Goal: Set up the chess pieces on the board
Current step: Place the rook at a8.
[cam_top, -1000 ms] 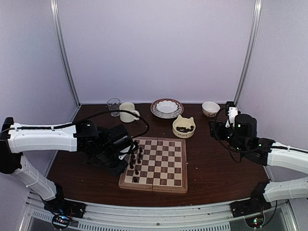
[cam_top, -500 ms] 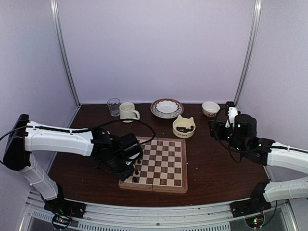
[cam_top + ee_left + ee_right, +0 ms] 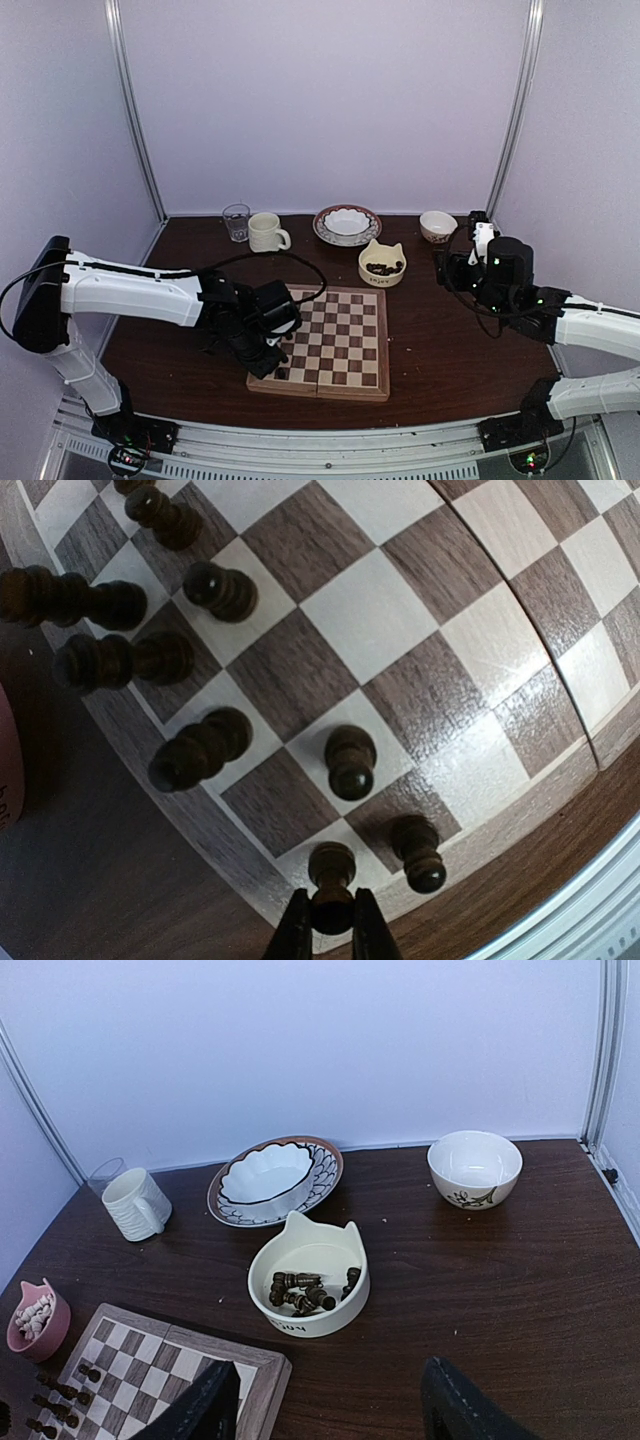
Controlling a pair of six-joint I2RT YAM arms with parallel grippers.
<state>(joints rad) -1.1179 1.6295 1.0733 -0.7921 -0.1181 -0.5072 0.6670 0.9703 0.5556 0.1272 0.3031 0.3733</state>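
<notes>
The board [image 3: 345, 345] lies in the table's middle, with several dark chess pieces [image 3: 200, 750] standing along its left side. My left gripper [image 3: 331, 920] is shut on the head of a dark rook [image 3: 332, 880] whose base rests on the light corner square at the board's near left. Two pawns [image 3: 350, 762] stand right beside it. In the top view the left gripper [image 3: 271, 350] hangs over that corner. My right gripper [image 3: 325, 1415] is open and empty, held above the table right of the board. A cream cat-eared bowl [image 3: 300, 1250] in front of it holds more dark pieces [image 3: 303, 1295].
A pink bowl [image 3: 30, 1335] of cream pieces sits left of the board. Along the back stand a glass [image 3: 237, 220], a mug [image 3: 265, 232], a scalloped dish on a plate [image 3: 347, 224] and a small white bowl [image 3: 438, 225].
My left arm has swung right and toward the near edge, bringing the gripper and its rook down to the board's near-left corner. The right arm has not moved.
</notes>
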